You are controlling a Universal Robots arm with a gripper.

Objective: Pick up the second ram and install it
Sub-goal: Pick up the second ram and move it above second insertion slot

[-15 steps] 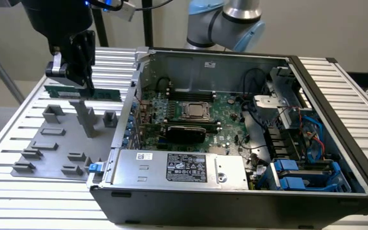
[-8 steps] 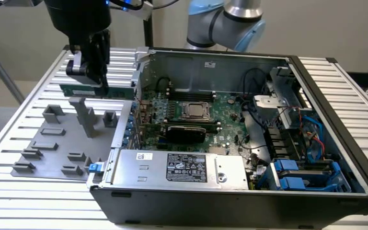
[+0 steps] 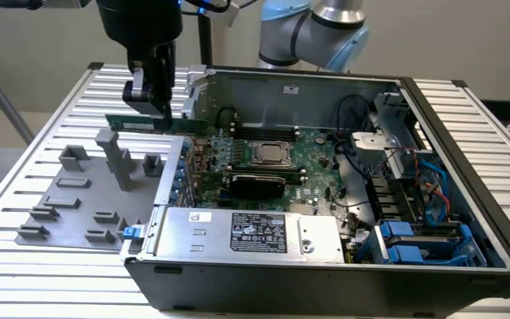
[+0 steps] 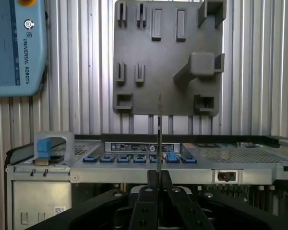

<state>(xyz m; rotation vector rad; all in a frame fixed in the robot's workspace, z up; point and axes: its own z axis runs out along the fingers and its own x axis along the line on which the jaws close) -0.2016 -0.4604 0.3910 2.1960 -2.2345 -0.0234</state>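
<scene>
Pinching the ram stick (image 3: 180, 124) in the gripper (image 3: 151, 111), holding it lengthwise in the air over the computer case (image 3: 326, 292) wall at the exterior view's left, beside the grey tray (image 3: 87, 193).

The words "UNIVERSAL ROBOTS" run in white capitals along the blue pendant (image 4: 14, 52) lying on the desk (image 4: 86, 72), next to a small round white logo (image 4: 29, 24). The black label (image 3: 259, 232) on the power supply (image 3: 188, 232) carries rows of marks and print too small to read. The dark strip label (image 4: 139, 147) and the small white sticker (image 4: 60, 210) on the computer case (image 4: 192, 175) are also too small to read.
</scene>
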